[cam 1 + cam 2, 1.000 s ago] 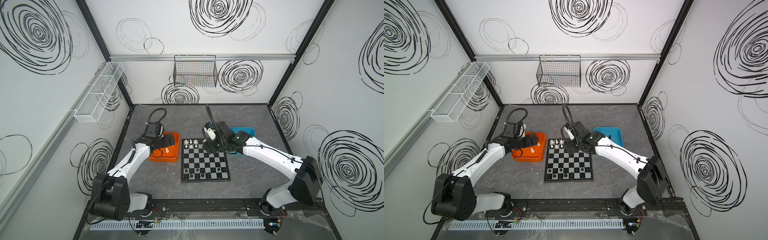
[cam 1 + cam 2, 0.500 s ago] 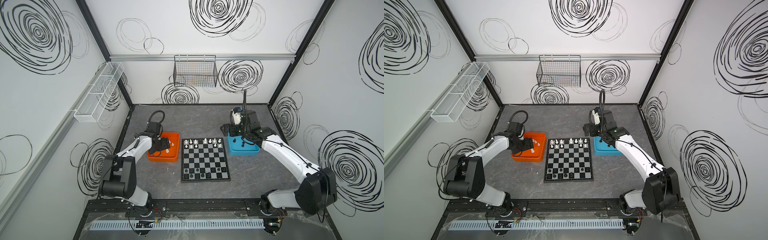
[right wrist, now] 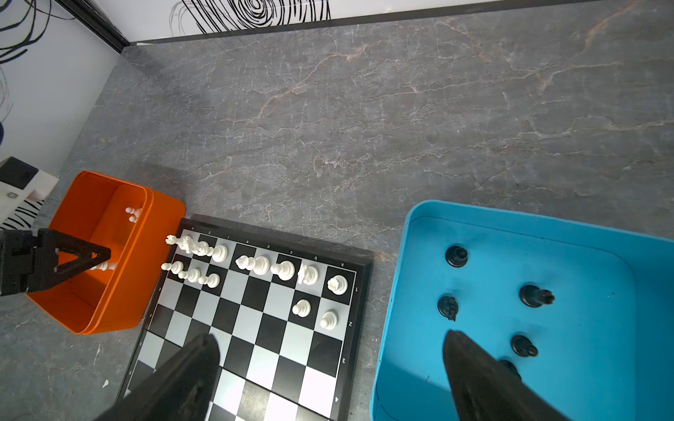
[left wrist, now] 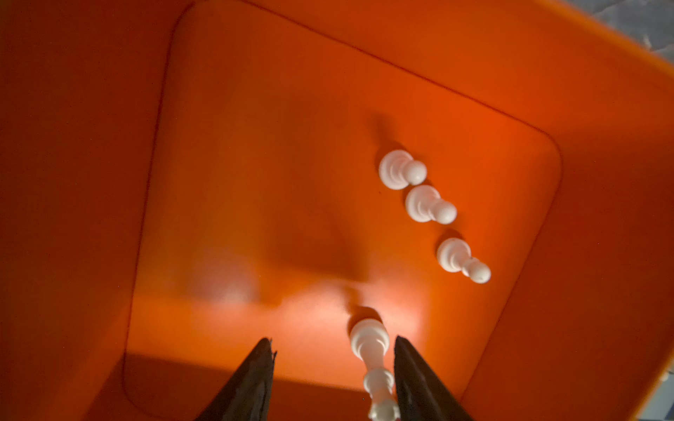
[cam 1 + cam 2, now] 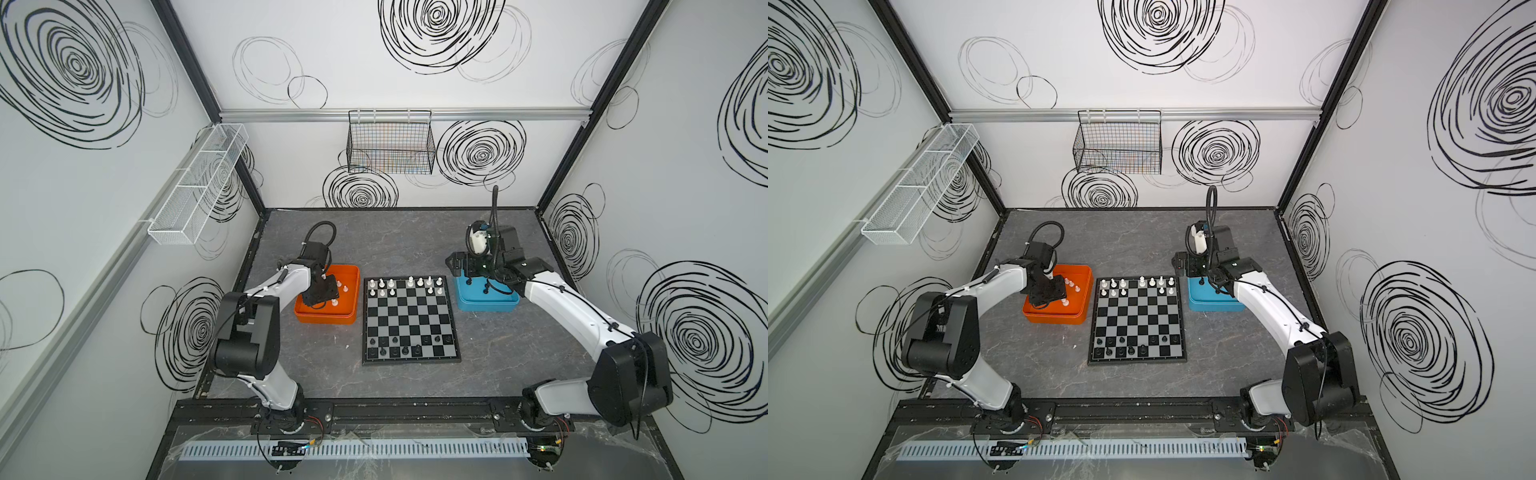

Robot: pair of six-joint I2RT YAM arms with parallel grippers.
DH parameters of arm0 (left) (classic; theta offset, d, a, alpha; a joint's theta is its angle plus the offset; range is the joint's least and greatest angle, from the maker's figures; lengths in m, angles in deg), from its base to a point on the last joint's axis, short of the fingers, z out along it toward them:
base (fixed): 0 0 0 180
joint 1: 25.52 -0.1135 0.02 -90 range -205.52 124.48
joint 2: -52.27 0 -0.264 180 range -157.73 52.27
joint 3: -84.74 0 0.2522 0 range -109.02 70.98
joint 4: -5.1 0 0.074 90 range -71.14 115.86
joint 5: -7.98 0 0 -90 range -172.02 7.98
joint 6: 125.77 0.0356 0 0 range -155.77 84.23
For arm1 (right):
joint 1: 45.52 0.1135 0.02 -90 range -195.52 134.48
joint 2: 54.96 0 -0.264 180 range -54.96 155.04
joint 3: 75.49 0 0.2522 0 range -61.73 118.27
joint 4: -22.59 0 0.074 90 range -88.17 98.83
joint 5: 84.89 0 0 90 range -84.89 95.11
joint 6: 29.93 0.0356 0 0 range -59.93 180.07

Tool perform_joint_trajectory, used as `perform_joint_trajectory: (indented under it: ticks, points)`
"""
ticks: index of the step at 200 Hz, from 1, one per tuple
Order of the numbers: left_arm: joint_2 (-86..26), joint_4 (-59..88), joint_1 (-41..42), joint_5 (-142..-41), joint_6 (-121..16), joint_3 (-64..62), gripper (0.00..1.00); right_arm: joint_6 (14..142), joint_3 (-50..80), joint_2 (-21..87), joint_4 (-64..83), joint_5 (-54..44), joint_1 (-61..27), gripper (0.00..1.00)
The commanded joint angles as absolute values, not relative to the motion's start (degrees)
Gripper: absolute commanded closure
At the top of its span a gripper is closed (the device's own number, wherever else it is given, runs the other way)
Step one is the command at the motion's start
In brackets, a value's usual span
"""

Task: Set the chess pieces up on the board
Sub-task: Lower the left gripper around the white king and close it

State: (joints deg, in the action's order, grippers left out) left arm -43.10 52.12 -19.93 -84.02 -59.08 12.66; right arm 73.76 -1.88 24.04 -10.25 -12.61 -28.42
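Jaws of the left gripper stand apart inside the deep orange plastic tray. They straddle a tall, slim white chessman with a round base and knobbed top. It stands close beside one black finger, and I cannot tell whether they touch. Three small round-headed white pawns stand in a slanting row further along the tray floor.

Jaws of the right gripper are spread wide with nothing between them. One finger hangs over the square flat chessboard with black and silver-grey checks and a black border. The other hangs over the blue plastic tray, where several tiny black chessmen stand scattered.

In both top views the chessboard lies at the centre of the frame on the grey marbled tabletop. The orange tray is just beside it on the left and the blue tray just beside it on the right. White chessmen fill part of its two upper rows, upright. More black chessmen occupy part of its two lowest rows.
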Motion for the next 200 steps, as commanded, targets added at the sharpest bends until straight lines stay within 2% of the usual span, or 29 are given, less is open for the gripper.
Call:
perform_joint_trajectory:
  ticks: [1, 103, 119, 200]
  points:
    - [-44.43, 53.03, -18.86, -83.32, -58.71, 10.19, 0.44, 72.97, -2.09, 24.74, -9.28, -13.06, -28.91, 0.0]
    - [-45.73, 55.9, -15.94, -82.2, -58.84, 8.87, 0.49, 72.85, -1.87, 26.76, -12.07, -14.64, -29.86, 0.0]
    - [-45.73, 56.11, -15.69, -82.01, -58.88, 9.02, 0.54, 72.77, -2.05, 26.86, -12.14, -14.67, -29.92, 0.0]
    - [-46.52, 56.48, -15.32, -81.02, -58.8, 8.21, 0.63, 72.56, -2.4, 27.53, -12.53, -14.62, -30.15, 0.0]
